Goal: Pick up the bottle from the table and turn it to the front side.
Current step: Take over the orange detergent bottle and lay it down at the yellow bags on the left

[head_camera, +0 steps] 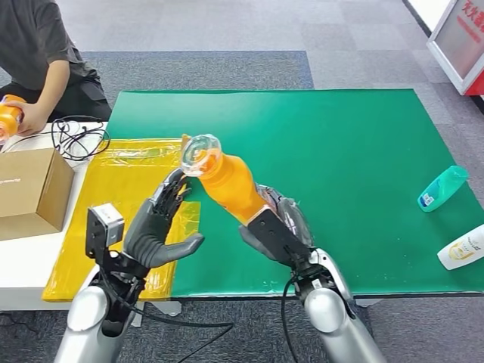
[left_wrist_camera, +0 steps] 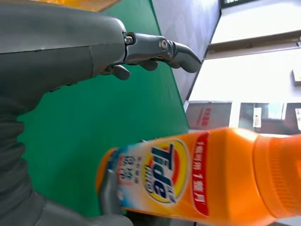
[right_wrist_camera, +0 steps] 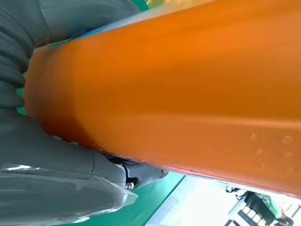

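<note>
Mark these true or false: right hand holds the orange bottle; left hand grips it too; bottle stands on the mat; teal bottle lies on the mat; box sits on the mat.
1. The right hand holds the orange bottle: true.
2. The left hand grips it too: false, its fingers are spread, off the bottle.
3. The bottle stands on the green mat: false, it is lifted and tilted.
4. A teal bottle lies on the mat: true.
5. The cardboard box sits on the mat: false, on the white table beside it.

Four bottles [head_camera: 228, 181], one cardboard box [head_camera: 31, 189]
</note>
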Robot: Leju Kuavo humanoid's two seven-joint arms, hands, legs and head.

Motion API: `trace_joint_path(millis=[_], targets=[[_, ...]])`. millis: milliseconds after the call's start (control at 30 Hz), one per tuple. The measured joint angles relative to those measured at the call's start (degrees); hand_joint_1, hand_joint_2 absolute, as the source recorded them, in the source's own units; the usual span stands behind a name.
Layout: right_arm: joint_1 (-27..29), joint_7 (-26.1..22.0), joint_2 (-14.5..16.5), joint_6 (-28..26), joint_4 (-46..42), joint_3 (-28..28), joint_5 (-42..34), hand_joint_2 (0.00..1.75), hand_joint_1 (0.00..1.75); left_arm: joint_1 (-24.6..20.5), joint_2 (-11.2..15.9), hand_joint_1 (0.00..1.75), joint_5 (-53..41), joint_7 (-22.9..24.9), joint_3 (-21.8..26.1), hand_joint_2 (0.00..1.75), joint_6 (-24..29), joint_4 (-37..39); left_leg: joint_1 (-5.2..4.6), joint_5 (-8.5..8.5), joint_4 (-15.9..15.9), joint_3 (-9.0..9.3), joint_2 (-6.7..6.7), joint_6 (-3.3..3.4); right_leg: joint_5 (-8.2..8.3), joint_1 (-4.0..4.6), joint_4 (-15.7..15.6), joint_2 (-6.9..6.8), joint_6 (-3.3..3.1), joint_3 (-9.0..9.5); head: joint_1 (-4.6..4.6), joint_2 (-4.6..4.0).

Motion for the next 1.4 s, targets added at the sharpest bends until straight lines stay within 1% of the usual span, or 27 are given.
trace_joint_path(millis=[200,300,433,467,567,600,733,800,867,933,1000,1233,1300,1400], targets=[[-0.4,-0.2,0.8,-1.6,2.8,2.2,1.7,1.75,1.75,-3.0,-0.5,0.00,2.7,2.0,-2.6,1.75,0.2,2.3,0.00,0.00,0.0,0.00,0.00,0.00,0.00,0.00,0.0,0.00,0.00,-0.01,-0.01,0.00],[-0.4,-0.8,0.8,-3.2,4.2,3.5,4.3,1.75,1.75,-4.3,-0.8,0.00,6.0,3.3,-4.0,1.75,-0.2,3.3,0.00,0.00,0.0,-0.01,0.00,0.00,0.00,0.00,0.0,0.00,0.00,-0.02,0.00,0.00],[-0.4,-1.2,0.8,-5.2,5.3,5.1,7.0,1.75,1.75,-5.8,-1.2,0.00,7.5,4.3,-5.7,1.75,0.4,4.4,0.00,0.00,0.0,0.00,0.01,0.00,0.00,0.00,0.0,0.01,0.00,-0.02,-0.01,0.01],[-0.3,-1.2,0.8,-5.5,5.5,5.3,7.3,1.75,1.75,-6.2,-1.2,0.41,7.7,4.3,-5.9,1.75,0.5,4.7,0.00,0.00,0.0,0.00,0.01,0.00,0.00,0.00,0.0,0.01,0.00,-0.02,-0.01,0.01],[-0.3,-1.3,0.8,-5.9,6.0,5.8,7.6,1.75,1.75,-7.0,-1.3,1.71,8.1,4.4,-6.5,1.75,0.9,5.5,0.00,0.00,0.0,0.00,0.01,0.00,0.00,0.00,0.0,0.01,0.00,-0.02,-0.01,0.00],[-0.3,-1.3,0.8,-6.0,6.1,5.8,7.7,1.75,1.74,-7.2,-1.3,1.75,8.0,4.4,-6.7,1.75,1.2,5.8,0.00,0.00,0.0,0.00,0.01,0.00,0.00,0.00,0.0,0.01,0.00,-0.02,0.00,0.00],[-0.3,-1.3,0.8,-6.3,6.6,6.2,8.0,1.75,0.51,-7.7,-1.4,1.75,7.4,4.3,-7.4,1.75,2.5,6.5,0.00,0.00,0.0,0.00,0.01,0.00,0.00,0.00,0.0,0.01,0.00,-0.02,0.00,0.00],[-0.2,-1.3,0.8,-6.3,6.8,6.2,8.0,1.75,0.51,-7.9,-1.4,1.75,7.0,4.2,-7.7,1.75,3.1,6.8,0.00,0.00,0.0,0.00,0.01,0.00,0.00,0.00,0.0,0.01,0.00,-0.02,0.00,0.00],[-0.1,-1.3,0.8,-6.4,6.8,6.4,8.0,1.75,0.31,-8.1,-1.4,1.75,6.7,4.2,-7.9,1.75,3.5,7.0,0.00,0.00,0.0,0.00,0.01,0.00,0.00,0.00,0.0,0.01,0.00,-0.03,0.00,0.00],[-0.1,-1.3,0.8,-6.4,6.8,6.6,8.0,1.75,0.06,-8.2,-1.4,1.75,6.6,4.2,-8.1,1.75,3.6,7.2,0.00,0.00,0.0,0.00,0.01,0.00,0.00,0.00,0.0,0.01,0.00,-0.03,0.00,0.00],[-0.1,-1.4,0.8,-6.3,6.8,6.8,8.0,1.75,0.00,-8.3,-1.4,1.75,6.5,4.2,-8.3,1.75,3.7,7.4,0.00,0.00,0.0,-0.01,0.01,0.00,0.00,0.00,0.0,0.01,0.00,-0.03,0.01,0.00],[0.3,-1.7,0.8,-6.9,6.5,7.1,7.1,1.75,0.00,-8.3,-1.4,1.75,5.9,4.1,-8.8,1.75,5.1,7.5,0.00,0.00,0.0,0.00,0.01,0.00,0.00,0.00,0.0,0.01,0.00,-0.02,0.00,0.00],[0.7,-1.7,0.8,-7.2,5.8,7.0,6.5,1.75,0.00,-8.1,-1.2,1.75,4.6,4.2,-8.9,1.75,5.9,6.6,0.00,0.00,0.0,-0.01,0.01,0.00,0.00,0.00,0.0,0.01,0.00,-0.03,-0.01,0.00],[1.9,-1.8,0.8,-7.4,4.2,6.3,5.4,1.75,0.00,-7.7,-0.3,1.75,-0.2,5.6,-8.8,1.75,7.0,3.6,0.00,0.00,0.0,-0.01,0.01,0.00,0.00,0.00,0.0,0.01,0.00,-0.03,0.00,0.00]])
